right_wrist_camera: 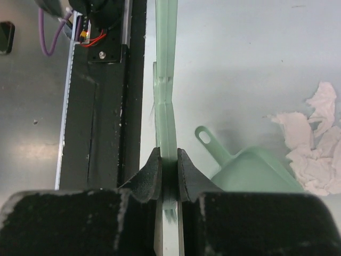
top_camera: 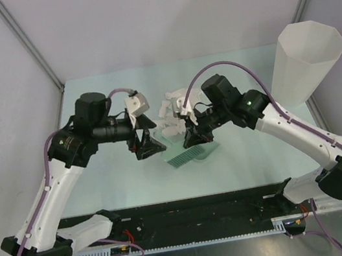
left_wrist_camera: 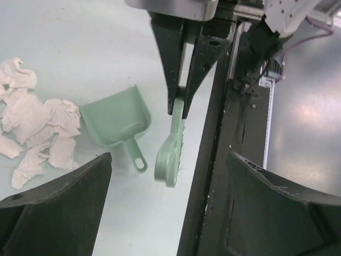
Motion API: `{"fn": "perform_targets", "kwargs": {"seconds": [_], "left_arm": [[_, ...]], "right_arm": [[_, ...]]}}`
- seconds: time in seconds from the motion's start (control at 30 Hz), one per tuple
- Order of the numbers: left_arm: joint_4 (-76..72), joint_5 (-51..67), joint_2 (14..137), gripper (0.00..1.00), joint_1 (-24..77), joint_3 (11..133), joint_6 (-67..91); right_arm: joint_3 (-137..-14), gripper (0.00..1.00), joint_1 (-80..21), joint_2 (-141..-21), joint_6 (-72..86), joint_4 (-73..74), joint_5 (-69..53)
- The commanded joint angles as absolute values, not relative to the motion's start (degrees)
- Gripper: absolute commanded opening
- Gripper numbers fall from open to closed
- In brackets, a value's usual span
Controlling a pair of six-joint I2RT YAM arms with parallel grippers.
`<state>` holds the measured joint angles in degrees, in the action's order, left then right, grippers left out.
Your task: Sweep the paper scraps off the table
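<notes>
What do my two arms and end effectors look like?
Both match: the left arm and right arm have white lower links, black joints and upper sections, and a purple cable running along each. The right one shows a small green light. The left end effector and right end effector each have two black wedge-shaped fingers.

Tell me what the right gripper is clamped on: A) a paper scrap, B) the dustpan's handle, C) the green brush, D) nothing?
C: in the right wrist view the right gripper pinches the thin green brush edge-on, while the dustpan lies free on the table beside the paper scraps.
</notes>
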<state>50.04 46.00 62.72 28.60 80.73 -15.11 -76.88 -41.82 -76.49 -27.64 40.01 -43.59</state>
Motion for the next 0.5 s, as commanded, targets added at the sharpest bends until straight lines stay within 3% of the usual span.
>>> {"fn": "perform_targets", "kwargs": {"seconds": [0.0,0.13,0.17,0.33,0.43,0.47], "left_arm": [[55.9,39.1,64.2,0.88,34.4,81.3,-21.6],[58.4,39.5,66.4,0.68,34.9,82.1,-21.8],[59.1,39.4,66.6,0.58,34.9,82.3,-22.3],[61.3,39.2,67.1,0.37,34.9,82.7,-23.1],[62.0,40.3,67.9,0.2,34.9,83.7,-22.8],[62.1,40.9,67.9,0.09,34.9,83.8,-22.7]], "right_arm": [[-86.0,0.0,-43.9,-81.1,-36.7,53.5,-40.3],[-90.8,0.0,-45.5,-83.8,-38.8,57.0,-38.9],[-91.5,0.0,-45.6,-83.8,-39.2,57.4,-39.7],[-92.4,0.0,-45.7,-82.9,-39.9,57.0,-40.3],[-93.1,0.0,-46.1,-83.8,-40.3,58.0,-40.8],[-93.1,0.0,-46.1,-83.8,-40.2,58.2,-40.6]]}}
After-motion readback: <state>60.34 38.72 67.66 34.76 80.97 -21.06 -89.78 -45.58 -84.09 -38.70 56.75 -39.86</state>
